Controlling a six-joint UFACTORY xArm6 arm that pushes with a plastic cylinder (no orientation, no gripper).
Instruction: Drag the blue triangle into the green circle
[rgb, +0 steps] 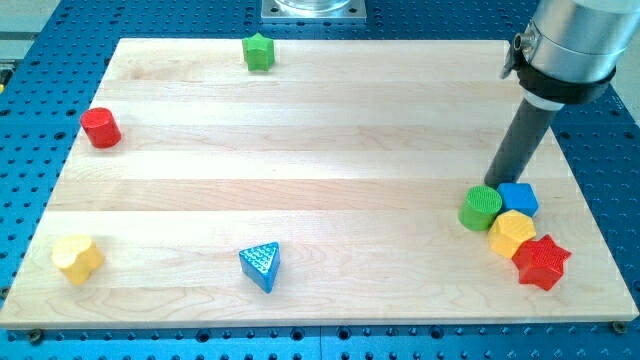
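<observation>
Tip (490, 184) parked at the green circle (480, 208) and blue cube (518, 198), view's right; it's a bare rod, no jaws to spread or pinch. Blue triangle (261, 265) sits bottom-centre, well apart, untouched. Whole drag remains: get behind it, push right.

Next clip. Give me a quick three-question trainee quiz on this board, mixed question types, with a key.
1. True or false: my tip stands beside the blue triangle.
2. Which block sits nearest the green circle? A) red cylinder B) blue cube C) green star
3. Fill in: the red star lies against the yellow ____.

Key: 1 false, my tip is at the green circle, far from the triangle; 2 B; 3 hexagon.
</observation>
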